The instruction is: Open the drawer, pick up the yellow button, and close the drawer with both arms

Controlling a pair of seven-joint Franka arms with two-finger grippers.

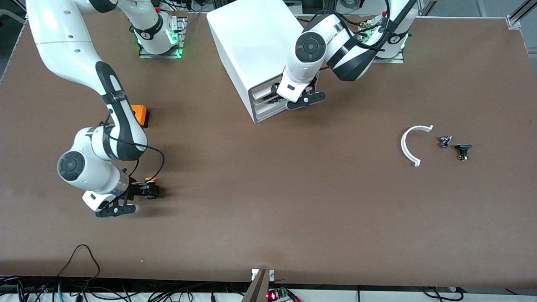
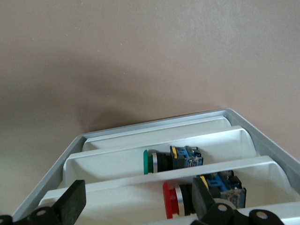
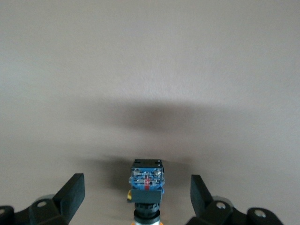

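Brown and broad, the surface [image 1: 268, 209] carries a big white cabinet [image 1: 251, 46] near the arms' bases, its drawers facing the camera so either arm can reach them.

Over the cabinet's front hangs the left arm, its left gripper [image 2: 136, 206] spread apart above the drawers [image 2: 164, 154], none pulled far out. Two buttons, one green [image 2: 152, 161] and one red [image 2: 172, 200], lie in their slots, and I'd say the arm has no drawer to push home.

Toward the right arm's end, the right gripper [image 3: 138, 194] sits low with its fingers wide on either side of the button [image 3: 146, 180]. That rests on the surface, touching neither finger, so it looks set down rather than held.

An orange cube [image 1: 140, 114], a white curved piece [image 1: 409, 147] and two small dark parts [image 1: 455, 147] lie apart, unused.
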